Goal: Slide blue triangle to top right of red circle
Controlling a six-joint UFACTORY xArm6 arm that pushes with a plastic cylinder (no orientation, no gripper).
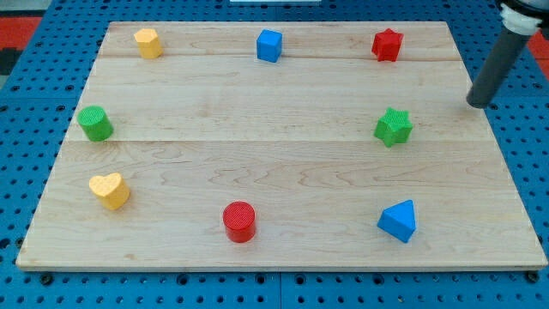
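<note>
A pale wooden board (283,172) rests on blue pegboard (26,86). The blue triangle (398,221) lies right of the red circle (239,221). The tip (476,105), bare rod grasping nothing, stands low near the board's right edge.

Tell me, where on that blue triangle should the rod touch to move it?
No claw here, so it pushes. The blue triangle sits right of the red circle, so my tip, now low near the board's right edge, should probably press its right face, nudging leftward.

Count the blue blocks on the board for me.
2. The blue cube sits near the view's top edge, centre. The blue triangle sits at the view's bottom right, right of the red circle. None appear hidden.
</note>
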